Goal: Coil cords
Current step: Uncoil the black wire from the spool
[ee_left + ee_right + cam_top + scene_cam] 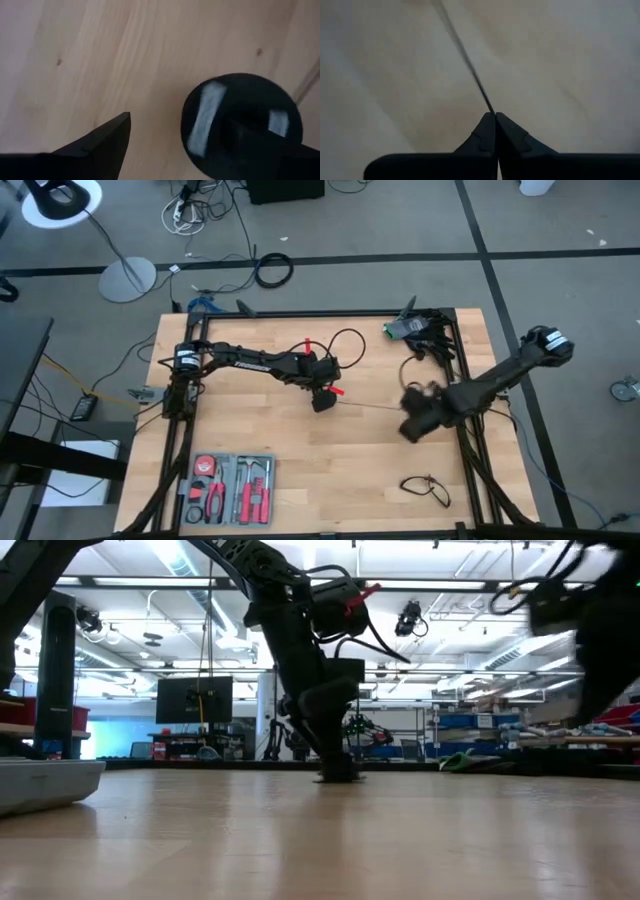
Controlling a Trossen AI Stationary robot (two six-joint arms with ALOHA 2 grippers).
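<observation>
On the table, thin black cord (470, 70) pulled straight, right gripper (495, 116) fingers pinching it, left gripper (322, 400) fingers wide.

Setting: robotics lab or workshop, open-plan, industrial.
Evidence, high view: wooden table (300, 450) with black metal frame at frame centre; grey floor marked with dark tape lines; loose cables on the floor (190, 210) at upper left; lamp stand with round base (127, 278) at upper left; tool tray with red-handled pliers (227, 488) at lower left of the table.
Evidence, low view: ceiling strip lights (180, 565) across the top; monitor (194, 700) at centre left; shelving with blue bins (470, 722) at centre right.
</observation>
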